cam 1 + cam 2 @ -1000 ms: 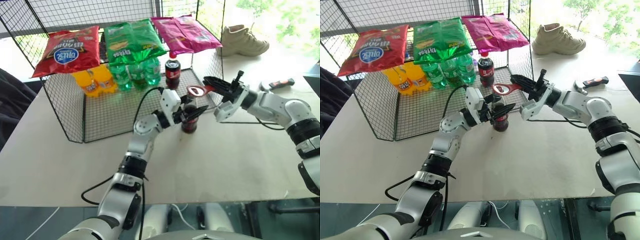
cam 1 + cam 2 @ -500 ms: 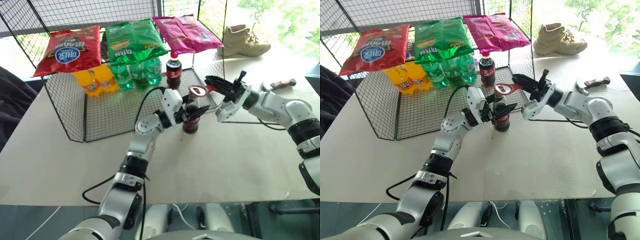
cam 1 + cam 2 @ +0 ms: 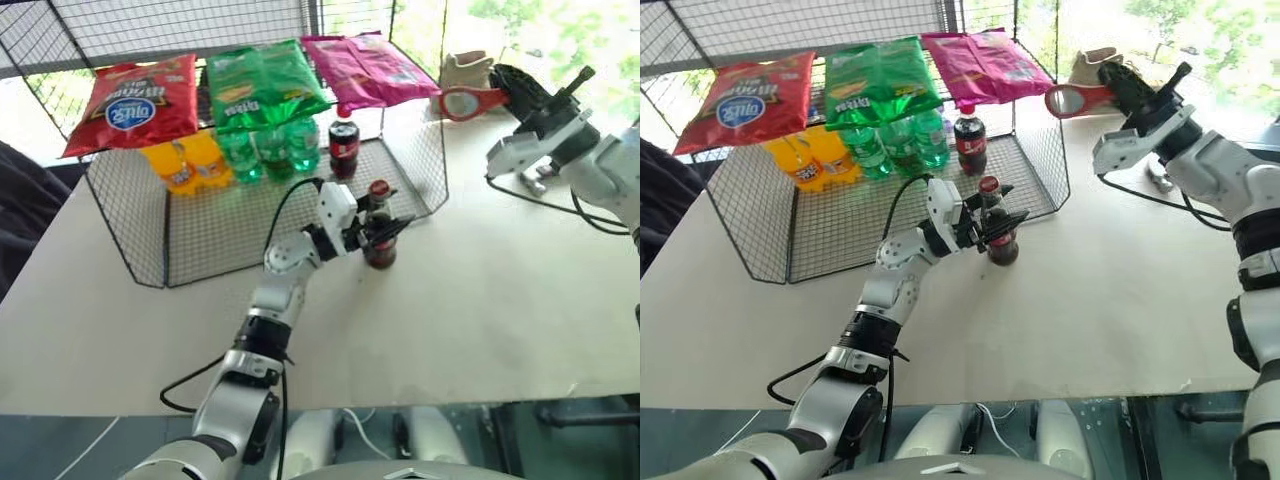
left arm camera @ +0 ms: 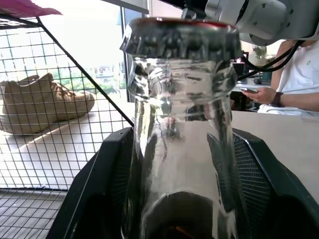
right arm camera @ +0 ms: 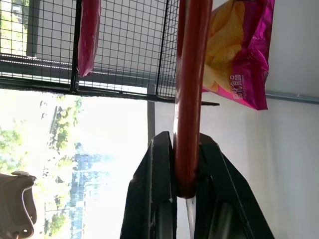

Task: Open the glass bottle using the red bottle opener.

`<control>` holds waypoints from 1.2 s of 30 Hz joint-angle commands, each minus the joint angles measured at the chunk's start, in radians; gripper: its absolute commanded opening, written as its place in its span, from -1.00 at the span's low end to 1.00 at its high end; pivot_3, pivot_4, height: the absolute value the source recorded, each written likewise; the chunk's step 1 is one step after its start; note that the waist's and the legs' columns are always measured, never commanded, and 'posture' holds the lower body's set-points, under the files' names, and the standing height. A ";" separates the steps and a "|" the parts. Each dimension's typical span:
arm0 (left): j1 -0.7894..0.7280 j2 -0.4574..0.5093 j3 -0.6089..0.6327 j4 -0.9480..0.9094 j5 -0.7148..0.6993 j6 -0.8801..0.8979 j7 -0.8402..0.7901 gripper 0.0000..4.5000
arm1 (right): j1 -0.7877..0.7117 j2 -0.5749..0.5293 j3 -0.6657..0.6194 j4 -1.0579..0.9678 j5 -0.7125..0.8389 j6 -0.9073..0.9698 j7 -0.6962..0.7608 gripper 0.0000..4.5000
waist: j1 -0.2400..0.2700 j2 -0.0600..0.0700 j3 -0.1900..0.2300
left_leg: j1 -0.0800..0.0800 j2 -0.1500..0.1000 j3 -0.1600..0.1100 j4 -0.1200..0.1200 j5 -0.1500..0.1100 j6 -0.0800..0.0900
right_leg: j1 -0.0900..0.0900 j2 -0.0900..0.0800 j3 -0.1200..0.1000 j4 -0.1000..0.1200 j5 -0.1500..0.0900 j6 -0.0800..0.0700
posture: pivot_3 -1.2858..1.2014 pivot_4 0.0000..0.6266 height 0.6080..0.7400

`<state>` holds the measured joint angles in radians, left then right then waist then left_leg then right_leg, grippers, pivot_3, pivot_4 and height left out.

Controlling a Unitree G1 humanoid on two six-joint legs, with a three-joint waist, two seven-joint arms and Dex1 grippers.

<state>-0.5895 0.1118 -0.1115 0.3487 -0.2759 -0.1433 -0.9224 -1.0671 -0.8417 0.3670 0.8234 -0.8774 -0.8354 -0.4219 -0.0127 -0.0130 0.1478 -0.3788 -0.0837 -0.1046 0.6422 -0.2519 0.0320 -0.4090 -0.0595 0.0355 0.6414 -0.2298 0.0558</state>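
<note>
The glass bottle (image 3: 380,256) stands on the table in front of the wire rack, and a red cap (image 3: 379,188) sits on its clear neck (image 4: 182,124). My left gripper (image 3: 388,232) is shut on the bottle below the neck, with a black finger (image 4: 99,199) on either side. My right gripper (image 3: 505,88) is raised high to the right of the bottle, well apart from it. It is shut on the handle of the red bottle opener (image 3: 462,102), whose ring head points left. In the right wrist view the opener (image 5: 189,99) is edge-on between the fingers (image 5: 162,199).
A wire rack (image 3: 200,215) behind the bottle holds orange and green plastic bottles, a plastic cola bottle (image 3: 345,140) and chip bags on top. A beige shoe (image 3: 462,68) lies at the back right. A seated person (image 4: 294,74) is beyond the table.
My right gripper has lifted the opener up and to the right, away from the top of the bottle. The left gripper has kept its hold on the bottle.
</note>
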 commanded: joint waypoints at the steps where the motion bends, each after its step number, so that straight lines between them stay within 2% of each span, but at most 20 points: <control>1: 0.031 -0.006 -0.029 0.038 0.010 0.029 -0.016 0.00 | 0.008 0.013 -0.019 -0.010 0.043 -0.016 0.005 -1.00 | -0.004 0.000 0.000 | 0.001 0.000 0.002 0.000 0.000 0.000 | 0.000 0.001 0.002 0.001 0.000 0.000 | 0.03 -0.52 1.00; 6: 0.032 -0.005 -0.027 0.038 0.012 0.029 -0.015 0.00 | 0.034 0.035 -0.029 -0.012 0.090 -0.042 0.040 -1.00 | -0.001 0.000 0.000 | 0.000 0.000 0.003 0.001 0.000 0.001 | -0.001 0.001 0.003 0.001 0.000 0.000 | 0.03 -0.52 1.00; 8: 0.036 -0.003 -0.027 0.033 0.012 0.030 -0.016 0.00 | 0.054 0.066 -0.043 -0.002 0.180 -0.080 0.108 -1.00 | -0.001 0.000 0.000 | 0.000 0.000 0.003 0.001 0.000 0.001 | -0.001 0.001 0.003 0.001 0.000 0.000 | 0.03 -0.52 1.00; 12: 0.037 0.000 -0.027 0.033 0.013 0.030 -0.016 0.00 | 0.130 0.165 -0.054 -0.016 0.444 -0.109 0.375 -1.00 | -0.005 -0.001 -0.001 | 0.000 0.001 0.003 0.001 -0.001 0.001 | -0.001 0.001 0.004 0.001 0.000 0.000 | 0.03 -0.52 1.00; 14: 0.031 -0.001 -0.026 0.039 0.014 0.028 -0.015 0.00 | 0.206 0.225 -0.057 -0.104 0.572 -0.046 0.505 -1.00 | -0.004 -0.001 -0.001 | 0.000 0.001 0.002 0.002 -0.001 0.001 | 0.000 0.001 0.004 0.001 0.000 0.000 | 0.03 -0.52 1.00; 17: 0.030 -0.001 -0.025 0.039 0.014 0.027 -0.015 0.00 | 0.276 0.266 -0.073 -0.234 0.629 0.050 0.592 -1.00 | -0.003 -0.001 -0.001 | -0.001 0.001 0.001 0.005 -0.001 0.002 | -0.001 0.001 0.003 0.001 0.000 0.000 | 0.03 -0.52 1.00; 22: 0.031 -0.003 -0.026 0.043 0.016 0.024 -0.013 0.00 | 0.377 0.322 -0.084 -0.439 0.648 0.209 0.664 -1.00 | 0.000 -0.001 -0.001 | -0.001 0.001 0.001 0.006 -0.002 0.003 | -0.001 0.001 0.002 0.002 0.001 0.001 | 0.03 -0.52 1.00; 28: 0.032 -0.006 -0.026 0.045 0.016 0.021 -0.010 0.00 | 0.490 0.350 -0.107 -0.636 0.602 0.313 0.677 -1.00 | 0.002 0.000 -0.001 | -0.001 0.001 0.001 0.007 -0.002 0.003 | -0.001 0.001 0.002 0.002 0.001 0.001 | 0.03 -0.52 1.00; 32: 0.032 -0.009 -0.028 0.046 0.017 0.021 -0.010 0.00 | 0.517 0.351 -0.110 -0.674 0.573 0.331 0.685 -1.00 | 0.001 0.000 -0.003 | -0.001 0.001 0.001 0.007 -0.002 0.003 | -0.001 0.001 0.002 0.003 0.001 0.001 | 0.03 -0.52 1.00; 36: 0.031 -0.009 -0.029 0.048 0.018 0.023 -0.012 0.00 | 0.517 0.322 -0.096 -0.659 0.467 0.310 0.665 -1.00 | 0.003 0.000 -0.003 | -0.001 0.000 0.001 0.007 -0.002 0.003 | 0.000 0.001 0.002 0.003 0.001 0.001 | 0.03 -0.52 1.00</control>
<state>-0.5861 0.1083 -0.1089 0.3565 -0.2751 -0.1467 -0.9211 -0.5515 -0.5110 0.2691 0.1906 -0.3599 -0.5104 0.2494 -0.0097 -0.0127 0.1445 -0.3793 -0.0833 -0.1039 0.6492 -0.2537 0.0348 -0.4093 -0.0583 0.0371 0.6440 -0.2293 0.0567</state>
